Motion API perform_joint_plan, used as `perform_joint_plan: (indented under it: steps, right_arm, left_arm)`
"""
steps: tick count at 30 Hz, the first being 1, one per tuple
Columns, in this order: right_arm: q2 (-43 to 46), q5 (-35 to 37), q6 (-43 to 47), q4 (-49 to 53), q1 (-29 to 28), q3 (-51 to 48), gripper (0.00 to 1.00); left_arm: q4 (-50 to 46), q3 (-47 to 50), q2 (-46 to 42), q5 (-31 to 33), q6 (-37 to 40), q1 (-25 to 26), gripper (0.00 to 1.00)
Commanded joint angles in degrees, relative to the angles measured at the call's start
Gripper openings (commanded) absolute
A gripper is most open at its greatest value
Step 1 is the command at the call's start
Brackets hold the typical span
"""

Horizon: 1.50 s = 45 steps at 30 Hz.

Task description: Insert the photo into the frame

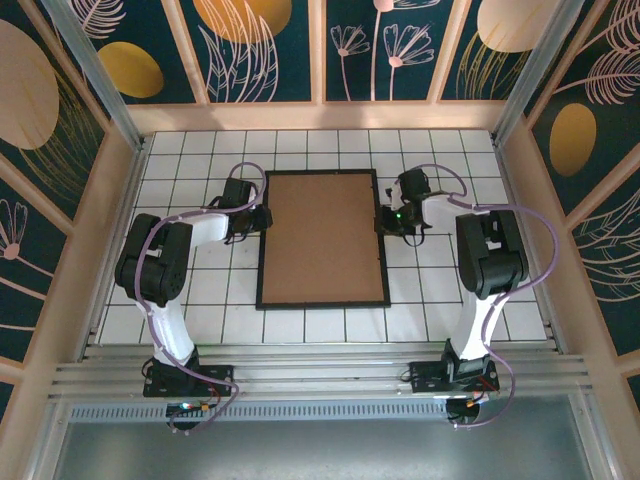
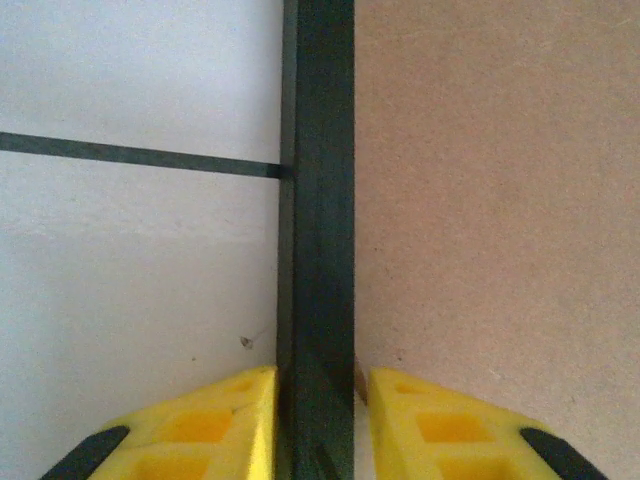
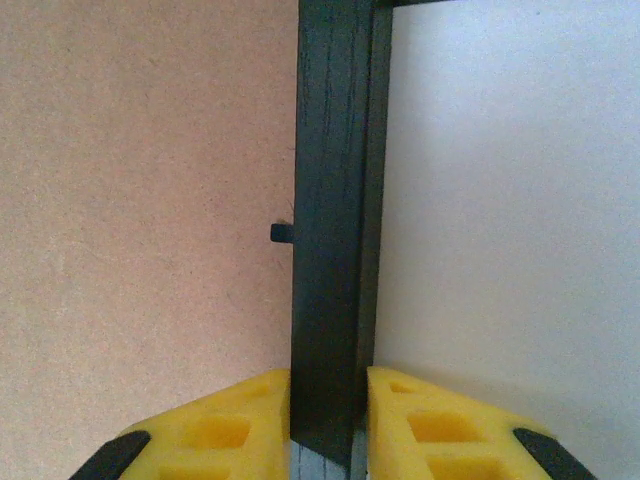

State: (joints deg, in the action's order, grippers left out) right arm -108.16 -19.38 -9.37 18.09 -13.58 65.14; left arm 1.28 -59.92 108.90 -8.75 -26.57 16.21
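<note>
Board [image 1: 322, 238] is lying inside the frame [image 1: 322, 304] at mid-bench [image 1: 440, 290], so the photo is probably sitting beneath already. Right hand [image 3: 328, 420] is pinching the right rail; left hand [image 2: 318, 420] is straddling the left rail, grip unclear.

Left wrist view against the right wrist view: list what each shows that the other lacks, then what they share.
Left wrist: the left hand. Right wrist: the right hand, and a small black tab jutting onto the backing board. Both: yellow fingers astride a black frame rail, brown board on one side, white floor on the other, and a dark grout line meeting the frame from the tiled side.
</note>
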Motion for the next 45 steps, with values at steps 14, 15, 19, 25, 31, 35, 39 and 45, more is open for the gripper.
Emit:
perform_joint_plan:
  steps: [14,15,19,25,31,35,39,45]
  right_arm:
    - [1.3,3.1,1.0,2.8,-0.2,-2.3,0.25]
    - [1.3,3.2,1.1,2.7,-0.1,-2.2,0.25]
    - [1.1,3.4,1.5,2.9,-0.1,-1.9,0.24]
    - [1.3,3.3,1.5,2.6,-0.1,-1.9,0.24]
    - [1.3,3.4,1.5,2.7,-0.1,-1.9,0.24]
    - [1.3,3.6,1.6,2.6,-0.1,-2.0,0.24]
    - [1.3,3.6,1.6,2.7,-0.1,-1.9,0.24]
    - [1.2,3.6,1.6,2.9,-0.2,-1.9,0.24]
  left_arm:
    - [-1.3,-3.1,-2.5,0.5,-1.8,-2.7,0.35]
    - [-2.0,-4.3,-1.5,0.5,-1.3,-2.7,0.34]
    - [-4.8,-9.5,2.8,0.7,0.1,-3.0,0.32]
    - [-8.8,-16.3,7.9,-0.3,2.0,-3.2,0.28]
    - [-11.5,-20.4,10.7,0.1,3.5,-3.3,0.26]
    - [-12.0,-22.3,12.3,-0.5,3.7,-3.8,0.24]
    - [-13.0,-24.6,13.9,-0.9,3.9,-4.1,0.24]
    - [-14.5,-27.8,15.7,-1.9,4.3,-4.3,0.26]
